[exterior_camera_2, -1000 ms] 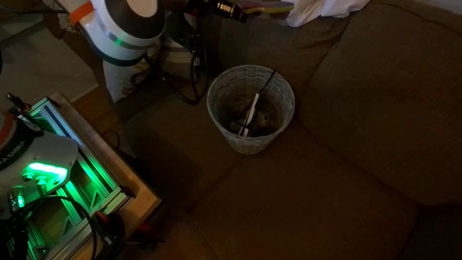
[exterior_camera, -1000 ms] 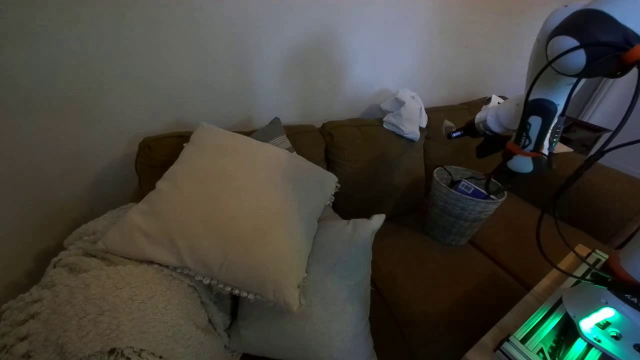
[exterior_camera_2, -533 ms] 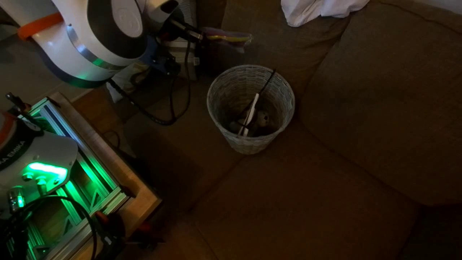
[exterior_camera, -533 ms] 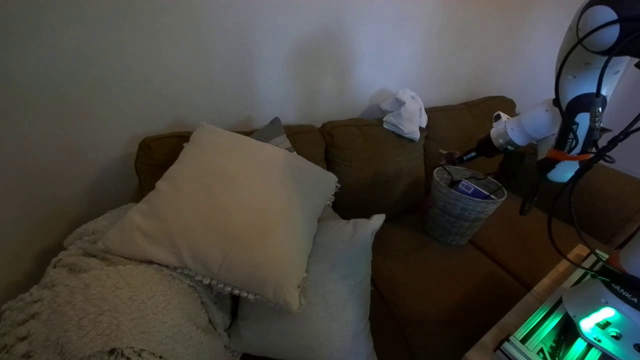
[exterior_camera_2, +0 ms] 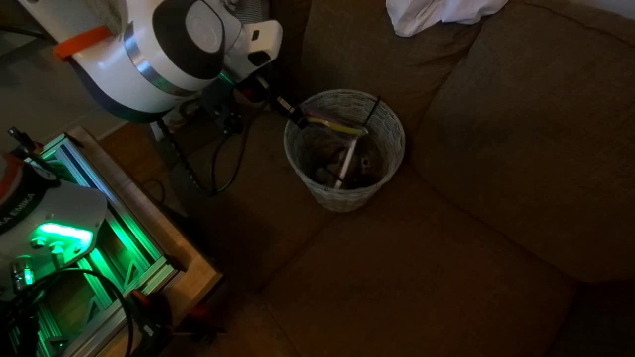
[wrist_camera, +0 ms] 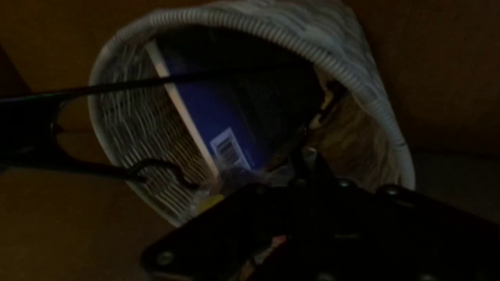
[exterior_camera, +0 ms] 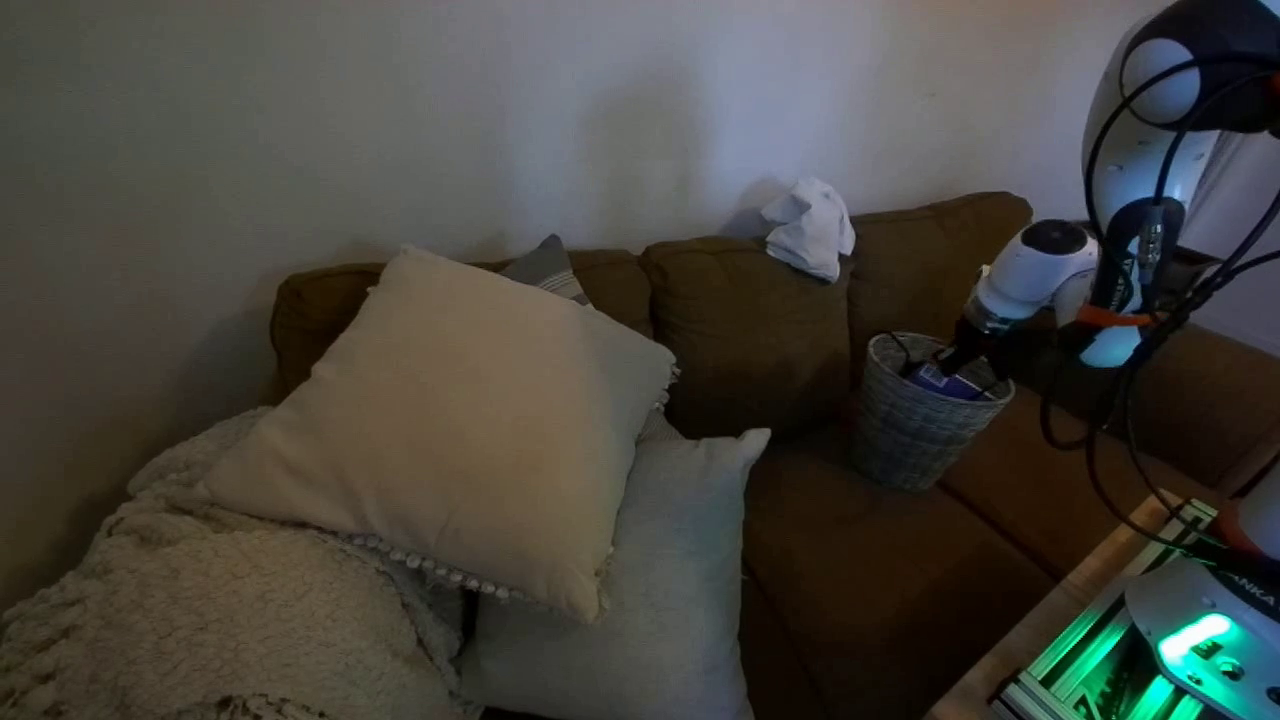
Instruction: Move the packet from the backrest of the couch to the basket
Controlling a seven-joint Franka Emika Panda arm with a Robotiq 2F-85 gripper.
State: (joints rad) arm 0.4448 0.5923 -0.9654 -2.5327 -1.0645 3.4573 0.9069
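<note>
Your black gripper [exterior_camera_2: 300, 119]: holding one clear yellow-streaked plastic packet [exterior_camera_2: 336, 127], at mouth of round grey wicker basket [exterior_camera_2: 342, 199].

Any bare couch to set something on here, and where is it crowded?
The seat cushion looks bare between the wicker basket, lower pale pillow and wooden tabletop. Crowded: the basket's mouth, where the gripper holds the packet near the blue barcoded item.

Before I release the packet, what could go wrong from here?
The packet may catch on the edge of the blue box inside the basket and end up propped high. The hand is close to the basket's rim, so a sideways move could bump it, perhaps shifting it on the couch seat.
</note>
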